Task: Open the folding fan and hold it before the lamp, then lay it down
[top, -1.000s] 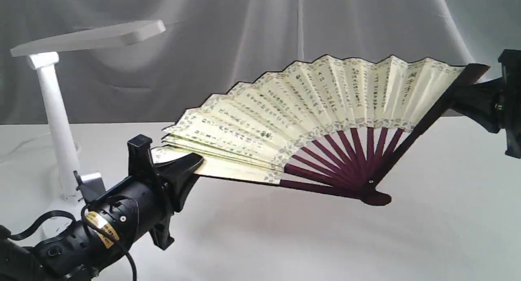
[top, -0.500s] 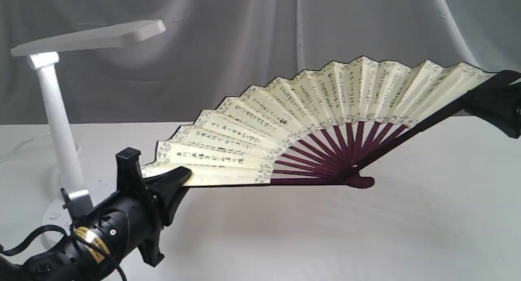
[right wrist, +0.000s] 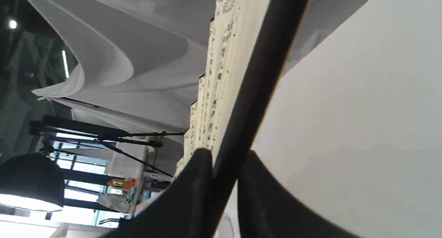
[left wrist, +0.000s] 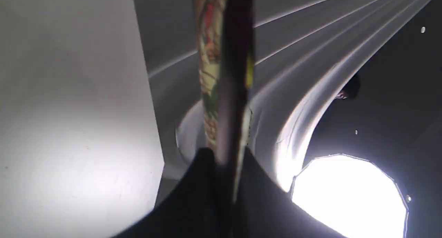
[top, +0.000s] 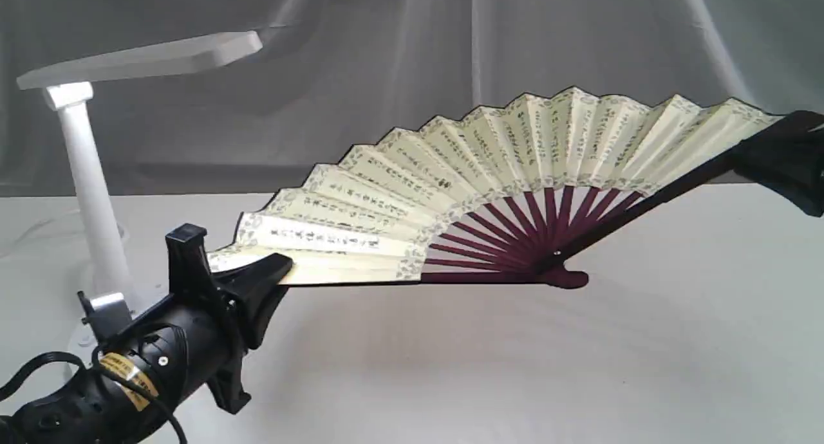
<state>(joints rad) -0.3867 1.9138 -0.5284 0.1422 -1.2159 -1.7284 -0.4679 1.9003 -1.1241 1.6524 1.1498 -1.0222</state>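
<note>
Unfolding is looking nearly done: the folding fan (top: 489, 167) is hanging spread across mid-frame, left gripper (top: 273, 273) and right gripper (top: 750, 161) each clamping one end. Carrying it before the lamp (top: 90, 193), far left, is calling for matched arm moves.

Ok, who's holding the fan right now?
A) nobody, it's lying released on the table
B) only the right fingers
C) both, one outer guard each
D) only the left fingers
C: the left fingers clamp one outer guard of the folding fan and the right fingers clamp the other.
</note>
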